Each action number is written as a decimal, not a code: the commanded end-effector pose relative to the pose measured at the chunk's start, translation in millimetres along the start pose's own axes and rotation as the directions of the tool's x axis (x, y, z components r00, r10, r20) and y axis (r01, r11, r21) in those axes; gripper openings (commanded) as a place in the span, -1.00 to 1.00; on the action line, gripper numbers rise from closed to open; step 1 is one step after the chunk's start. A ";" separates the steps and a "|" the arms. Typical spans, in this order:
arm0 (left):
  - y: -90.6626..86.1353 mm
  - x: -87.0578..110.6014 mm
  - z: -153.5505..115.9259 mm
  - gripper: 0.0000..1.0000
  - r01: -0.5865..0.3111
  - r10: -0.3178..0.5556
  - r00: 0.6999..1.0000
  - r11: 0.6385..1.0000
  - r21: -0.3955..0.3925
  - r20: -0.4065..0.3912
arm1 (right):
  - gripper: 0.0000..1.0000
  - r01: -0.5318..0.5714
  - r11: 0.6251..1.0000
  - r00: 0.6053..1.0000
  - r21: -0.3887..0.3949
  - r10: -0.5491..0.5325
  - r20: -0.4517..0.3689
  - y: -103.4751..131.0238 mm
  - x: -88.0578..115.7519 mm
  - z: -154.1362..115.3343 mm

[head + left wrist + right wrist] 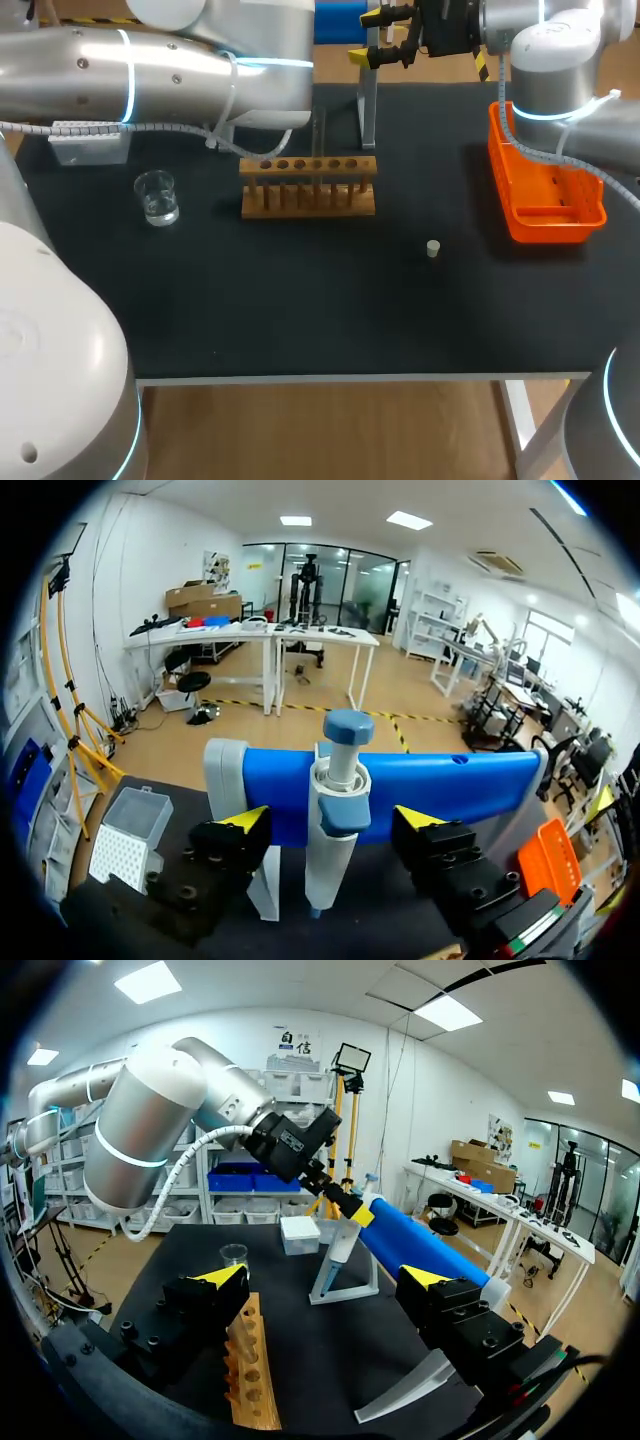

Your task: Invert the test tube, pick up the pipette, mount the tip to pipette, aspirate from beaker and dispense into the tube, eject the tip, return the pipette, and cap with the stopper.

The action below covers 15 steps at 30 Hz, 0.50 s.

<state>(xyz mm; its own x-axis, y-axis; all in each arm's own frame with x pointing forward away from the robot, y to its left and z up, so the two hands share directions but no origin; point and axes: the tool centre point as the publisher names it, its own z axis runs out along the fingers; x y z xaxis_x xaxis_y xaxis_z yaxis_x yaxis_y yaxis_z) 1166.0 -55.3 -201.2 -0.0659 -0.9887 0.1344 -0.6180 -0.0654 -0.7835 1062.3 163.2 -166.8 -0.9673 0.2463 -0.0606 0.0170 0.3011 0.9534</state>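
The pipette (pixel 347 742), white with a blue knob, hangs upright on its blue stand (pixel 450 785). My left gripper (pixel 330 825) is open around it, with a gap between each yellow tip and the pipette body. In the head view that gripper is hidden behind my left arm (pixel 170 65). My right gripper (pixel 367 37) is open and empty at the table's far edge, beside the stand. The wooden tube rack (pixel 308 187) stands mid-table; I cannot make out a tube in it. The glass beaker (pixel 157 197) is left of the rack, and the small stopper (pixel 433 249) lies to its right.
An orange tray (pixel 545 190) sits at the right side of the table. The white tip box (pixel 88 142) is at the far left, partly under my left arm. The stand's post (pixel 368 100) rises just behind the rack.
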 end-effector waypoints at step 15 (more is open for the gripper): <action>-19.8 1.3 -40.7 1.00 -0.023 0.024 1.000 0.998 0.054 -0.013 | 1.00 -0.001 1.000 1.000 0.003 0.001 -0.003 0.4 -0.4 -1.0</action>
<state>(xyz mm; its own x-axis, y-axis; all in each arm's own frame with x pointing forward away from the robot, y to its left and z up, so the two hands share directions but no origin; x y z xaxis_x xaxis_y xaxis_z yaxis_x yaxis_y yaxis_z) 1160.1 -57.1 -169.8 -0.0711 -0.9911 0.1122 -0.5734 -0.0514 -0.8177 1062.4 163.2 -166.8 -0.9673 0.2464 -0.0606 0.0170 0.3011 0.9534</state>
